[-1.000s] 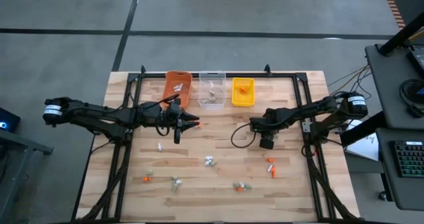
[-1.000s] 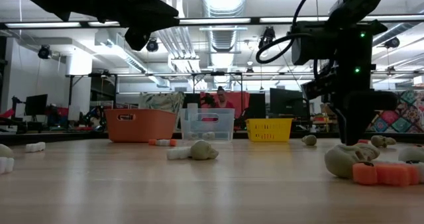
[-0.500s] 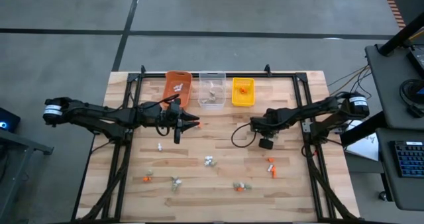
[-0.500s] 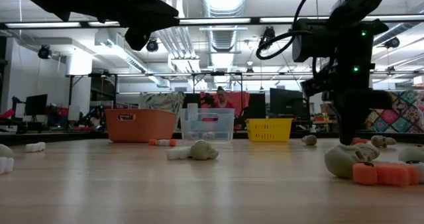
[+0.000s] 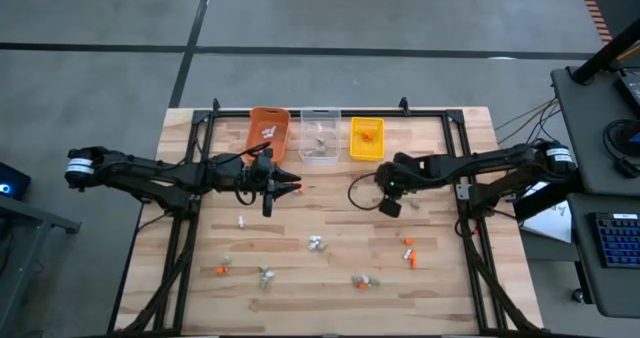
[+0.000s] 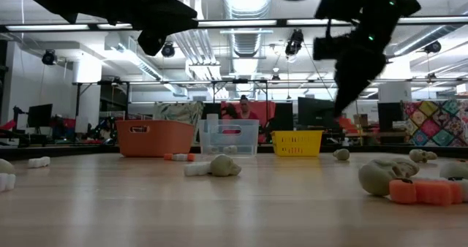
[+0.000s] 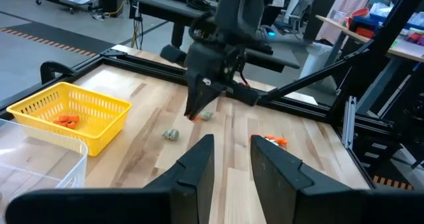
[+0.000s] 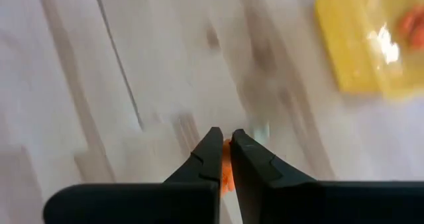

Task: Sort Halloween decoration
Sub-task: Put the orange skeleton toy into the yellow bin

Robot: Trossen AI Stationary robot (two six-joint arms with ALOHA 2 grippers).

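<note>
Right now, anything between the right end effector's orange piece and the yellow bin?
Yes, a small grey-green piece. The right end effector holds an orange trinket above bare wood, and the table toward the yellow bin shows that piece.

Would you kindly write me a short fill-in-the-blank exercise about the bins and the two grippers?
1. The clear bin stands between the orange bin and the ___ bin.
2. The right gripper pinches a small ___ trinket.
3. The left gripper hovers with its fingers ___.
Missing words: yellow; orange; apart.
</note>
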